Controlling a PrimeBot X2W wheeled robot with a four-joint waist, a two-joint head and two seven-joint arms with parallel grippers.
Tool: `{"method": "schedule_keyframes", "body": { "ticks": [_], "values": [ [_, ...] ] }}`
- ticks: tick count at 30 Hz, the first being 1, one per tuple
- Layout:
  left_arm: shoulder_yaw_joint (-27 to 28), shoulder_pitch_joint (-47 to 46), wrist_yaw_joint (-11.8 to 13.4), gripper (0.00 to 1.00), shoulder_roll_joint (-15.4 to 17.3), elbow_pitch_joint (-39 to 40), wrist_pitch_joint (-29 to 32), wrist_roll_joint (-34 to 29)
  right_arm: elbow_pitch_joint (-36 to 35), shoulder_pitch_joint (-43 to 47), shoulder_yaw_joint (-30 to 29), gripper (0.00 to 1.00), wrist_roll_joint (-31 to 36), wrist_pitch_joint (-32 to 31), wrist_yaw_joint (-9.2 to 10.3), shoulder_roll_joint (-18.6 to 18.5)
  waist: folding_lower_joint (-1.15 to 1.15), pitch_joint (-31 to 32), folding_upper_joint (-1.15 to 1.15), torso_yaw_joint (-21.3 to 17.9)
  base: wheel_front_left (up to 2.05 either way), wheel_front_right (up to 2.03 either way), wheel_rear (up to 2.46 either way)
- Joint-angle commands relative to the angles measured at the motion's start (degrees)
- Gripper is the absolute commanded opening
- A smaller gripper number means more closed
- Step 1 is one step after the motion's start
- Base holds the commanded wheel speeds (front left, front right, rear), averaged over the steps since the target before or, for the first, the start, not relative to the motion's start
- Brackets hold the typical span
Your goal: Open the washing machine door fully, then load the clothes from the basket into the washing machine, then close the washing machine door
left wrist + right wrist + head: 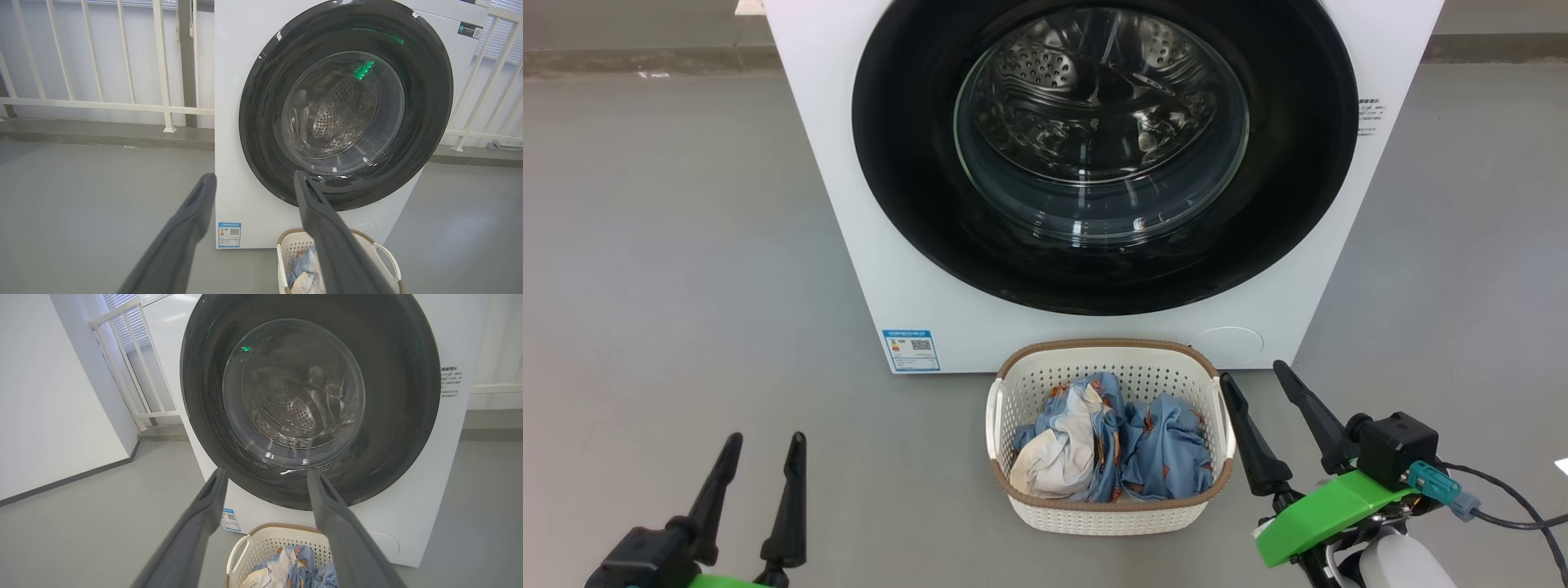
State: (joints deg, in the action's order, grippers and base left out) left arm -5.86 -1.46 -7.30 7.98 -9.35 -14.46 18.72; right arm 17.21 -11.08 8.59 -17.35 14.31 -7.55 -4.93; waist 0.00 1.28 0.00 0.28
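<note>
Head view: washing machine door not yet opened, clothes waiting in basket before it. Your left claw and right claw gape empty.

The door is gleaming glossy black around clear glass; the steel drum behind is shining, perforated. The washer body is looking smooth white. The basket is showing matt perforated plastic, holding soft crumpled cloth.

soft, even light makes all views bright, with hardly a shadow on the grey floor. the washing machine door glass carries white glints and a green reflection; wrist views bow the white railing toward the edges.
</note>
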Motion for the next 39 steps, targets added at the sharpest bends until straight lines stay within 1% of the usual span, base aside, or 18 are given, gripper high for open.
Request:
{"method": "schedule_keyframes", "body": {
  "ticks": [1,34,39],
  "values": [
    [1.77,-2.32,-0.19,1.00,1.35,1.48,-0.53,-0.72,-1.17,-2.47,1.42,1.00,0.56,0.69,0.06,0.38,0.00,0.01,0.00,-0.02,0.00,0.00,0.00],
    [2.44,-2.68,-0.19,1.00,1.70,0.93,-0.53,-0.69,-0.85,-2.63,1.40,1.00,0.59,0.69,0.06,0.65,0.00,-0.10,0.00,0.03,0.00,0.00,0.00],
    [2.60,-2.74,-0.15,1.00,1.99,0.50,-0.53,-1.53,-0.80,-2.62,1.37,1.00,0.56,0.69,0.06,0.59,0.00,-0.10,0.00,0.07,0.04,0.05,-0.09]
  ]
}}
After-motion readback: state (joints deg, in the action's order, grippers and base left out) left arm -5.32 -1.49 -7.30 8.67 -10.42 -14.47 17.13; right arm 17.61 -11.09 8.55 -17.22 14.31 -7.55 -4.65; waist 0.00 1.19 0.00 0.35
